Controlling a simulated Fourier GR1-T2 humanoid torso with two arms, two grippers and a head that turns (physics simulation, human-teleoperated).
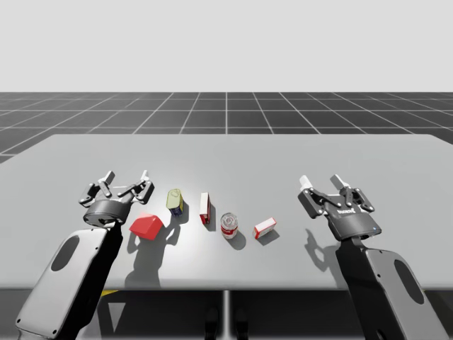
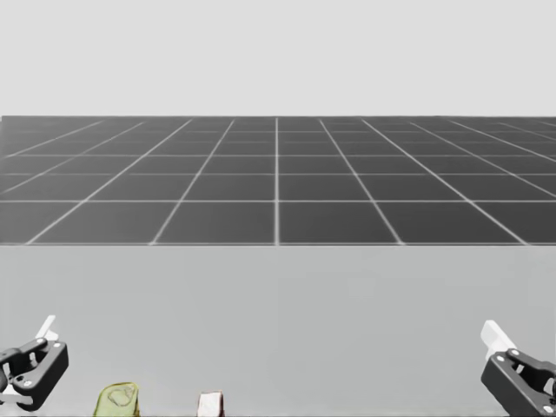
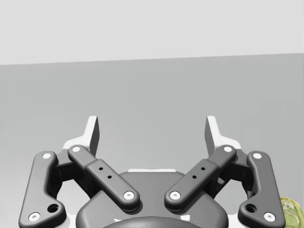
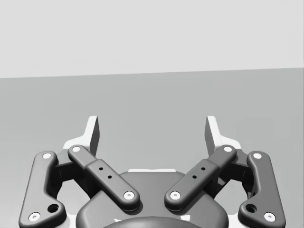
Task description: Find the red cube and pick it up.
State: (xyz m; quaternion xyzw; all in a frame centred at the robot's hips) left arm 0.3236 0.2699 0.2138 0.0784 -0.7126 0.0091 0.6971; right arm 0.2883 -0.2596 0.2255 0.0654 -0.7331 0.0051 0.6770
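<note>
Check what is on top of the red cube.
Nothing: the red cube has a bare top. My left gripper is beside it, jaws open. The cube's underside is hidden.

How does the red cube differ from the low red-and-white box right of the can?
The red cube is all red; the low box is red and white. The cube looks bigger and sits beside my left gripper; the box lies right of the can. Both rest on the table.

The red cube is plain red; the olive can yellowish-green; tall box, round can and small box red and white; table pale grey; floor dark, light-gridded; left gripper and right gripper black, white-tipped.
</note>
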